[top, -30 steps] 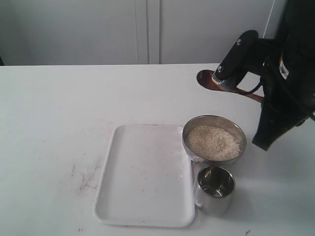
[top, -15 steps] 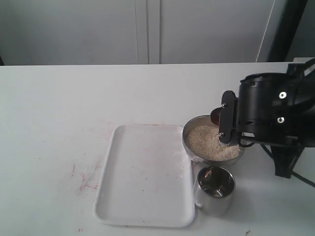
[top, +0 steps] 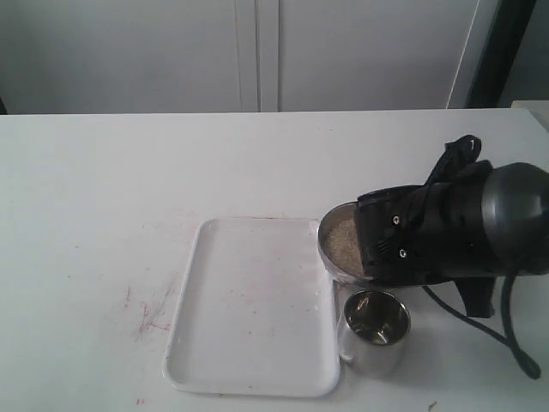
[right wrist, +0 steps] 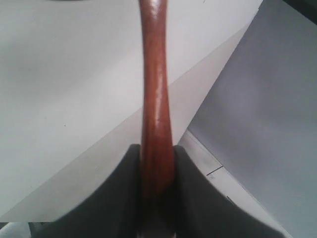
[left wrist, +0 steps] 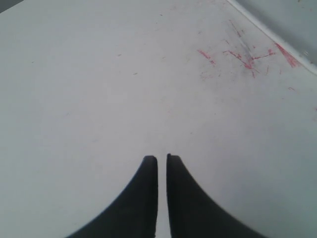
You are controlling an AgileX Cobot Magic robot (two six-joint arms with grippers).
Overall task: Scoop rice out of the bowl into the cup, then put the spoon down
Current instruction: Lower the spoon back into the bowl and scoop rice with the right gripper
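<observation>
Right arm (top: 437, 236) crouches over bowl (top: 328, 260), fingers (right wrist: 114, 198) gripping spoon (right wrist: 156, 99).

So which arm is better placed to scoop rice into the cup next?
Right. The right tool grips the spoon handle over the bowl of rice, beside the cup. The left tool is slightly open, empty, over the table.

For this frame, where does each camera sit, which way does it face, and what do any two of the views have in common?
Exterior: raised in front of the table, facing the back wall; sees the tray, cup and bowl, which the right arm partly covers.
Left wrist: looks down past the slightly open left tool at bare table.
Right wrist: looks along the spoon clamped in the right tool.
Shared: exterior and left wrist both show the red marks beside the tray.
</observation>
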